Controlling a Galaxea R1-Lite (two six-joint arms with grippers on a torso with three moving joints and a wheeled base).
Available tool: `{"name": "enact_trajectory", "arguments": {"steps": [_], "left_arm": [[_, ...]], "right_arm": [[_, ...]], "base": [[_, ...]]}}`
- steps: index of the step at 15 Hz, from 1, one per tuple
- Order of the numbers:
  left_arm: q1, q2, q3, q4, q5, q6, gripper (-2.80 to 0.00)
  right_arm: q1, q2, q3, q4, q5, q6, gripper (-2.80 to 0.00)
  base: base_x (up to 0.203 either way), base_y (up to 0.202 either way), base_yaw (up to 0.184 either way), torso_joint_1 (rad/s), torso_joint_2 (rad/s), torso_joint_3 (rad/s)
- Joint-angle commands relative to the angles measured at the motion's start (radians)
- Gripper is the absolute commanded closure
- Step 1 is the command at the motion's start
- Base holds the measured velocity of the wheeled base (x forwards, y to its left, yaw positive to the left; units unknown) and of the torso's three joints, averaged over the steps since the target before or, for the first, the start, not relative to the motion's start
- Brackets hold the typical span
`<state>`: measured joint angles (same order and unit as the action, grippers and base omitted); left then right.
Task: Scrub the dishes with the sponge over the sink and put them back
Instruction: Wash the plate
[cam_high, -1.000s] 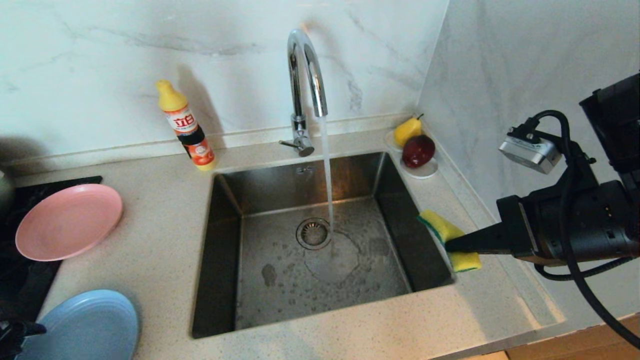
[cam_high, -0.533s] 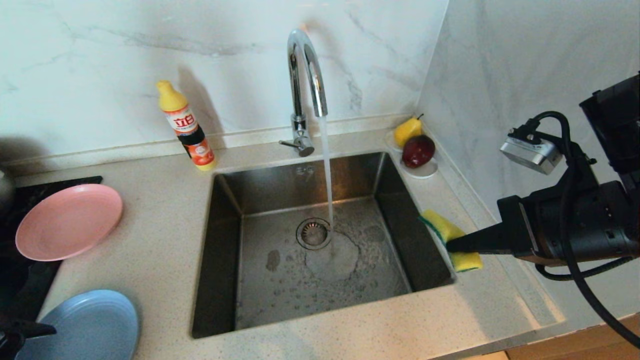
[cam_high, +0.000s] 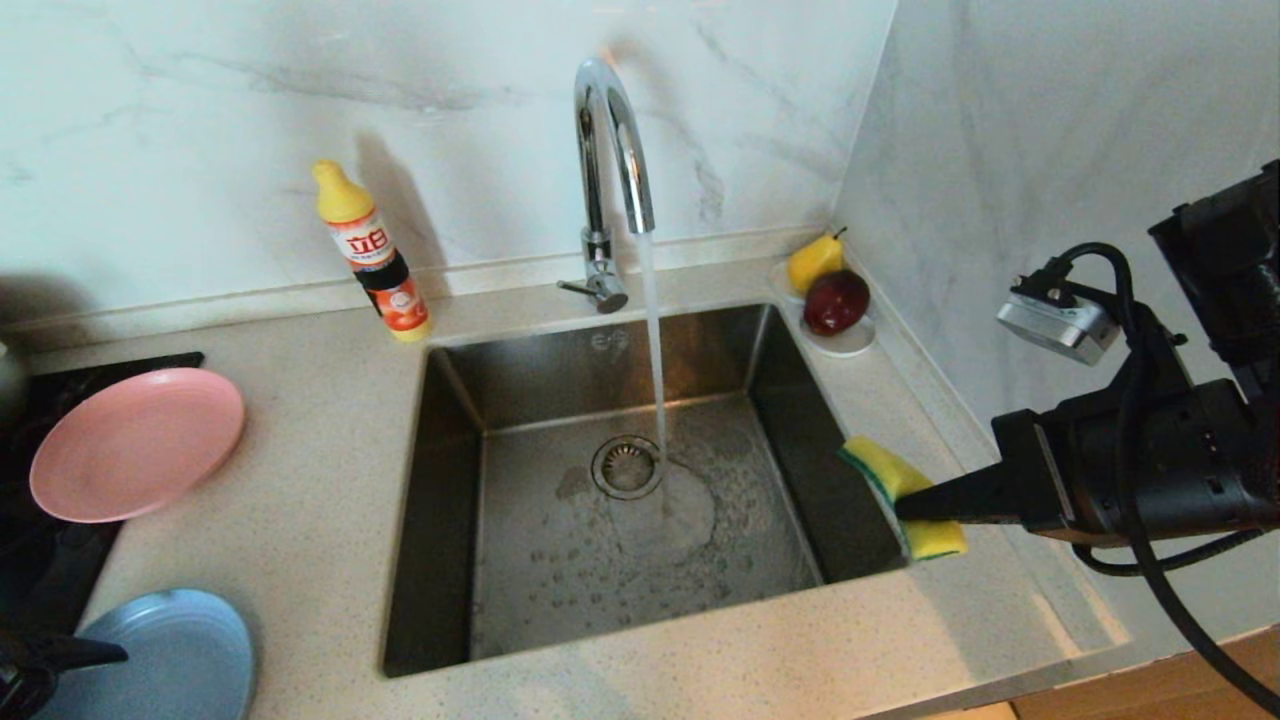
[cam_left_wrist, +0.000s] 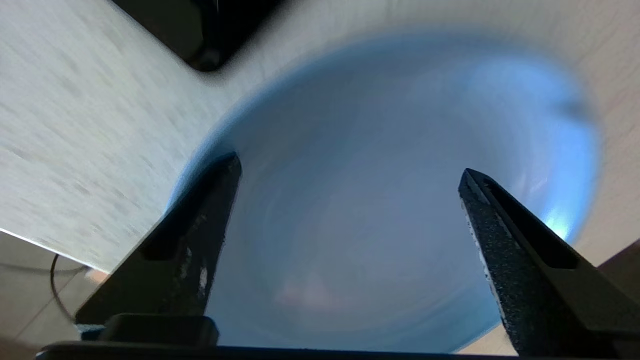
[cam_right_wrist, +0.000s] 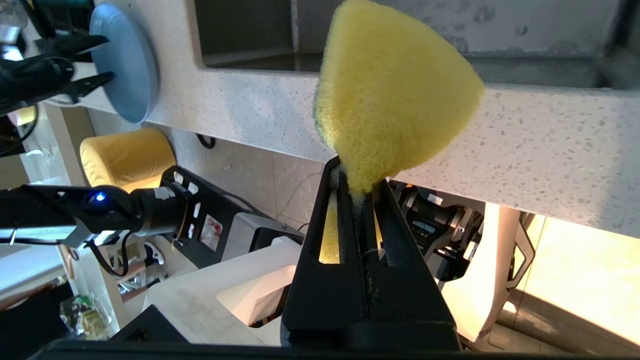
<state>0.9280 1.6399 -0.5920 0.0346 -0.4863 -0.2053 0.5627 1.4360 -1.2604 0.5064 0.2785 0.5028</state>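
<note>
Meanwhile the right gripper (cam_high: 905, 505) pinches the sponge (cam_high: 885, 470) beside the sink (cam_high: 440, 500); the left gripper (cam_left_wrist: 350, 175) hangs wide open, empty, over the blue plate (cam_left_wrist: 390, 125).

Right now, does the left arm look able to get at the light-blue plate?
Probably yes. The left gripper stands open right over the light-blue plate, one finger on each side of its middle, and nothing lies between them. The plate sits bare on the counter.

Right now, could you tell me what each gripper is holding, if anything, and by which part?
The right gripper is shut on the sponge, pinching it around its middle. The left gripper is open over the light-blue plate and holds nothing.
</note>
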Motion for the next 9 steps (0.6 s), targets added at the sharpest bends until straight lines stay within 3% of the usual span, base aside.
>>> {"name": "enact_trajectory", "arguments": {"steps": [1, 5, 9], "left_arm": [[0.018, -0.044, -0.05, 0.035, -0.007, -0.007, -2.8], [0.013, -0.171, -0.125, 0.194, -0.02, -0.01, -2.8], [0.03, -0.167, -0.131, 0.202, 0.029, 0.011, -2.8]], "right_arm": [[0.0, 0.0, 0.004, 0.003, 0.002, -0.004, 0.0], [0.002, -0.005, 0.011, -0.02, 0.002, -0.003, 0.0], [-0.003, -0.015, 0.041, -0.042, 0.002, -0.003, 0.0]], "base": [[0.0, 0.0, 0.0, 0.0, 0.0, 0.0], [0.0, 0.0, 0.0, 0.0, 0.0, 0.0], [0.0, 0.0, 0.0, 0.0, 0.0, 0.0]]}}
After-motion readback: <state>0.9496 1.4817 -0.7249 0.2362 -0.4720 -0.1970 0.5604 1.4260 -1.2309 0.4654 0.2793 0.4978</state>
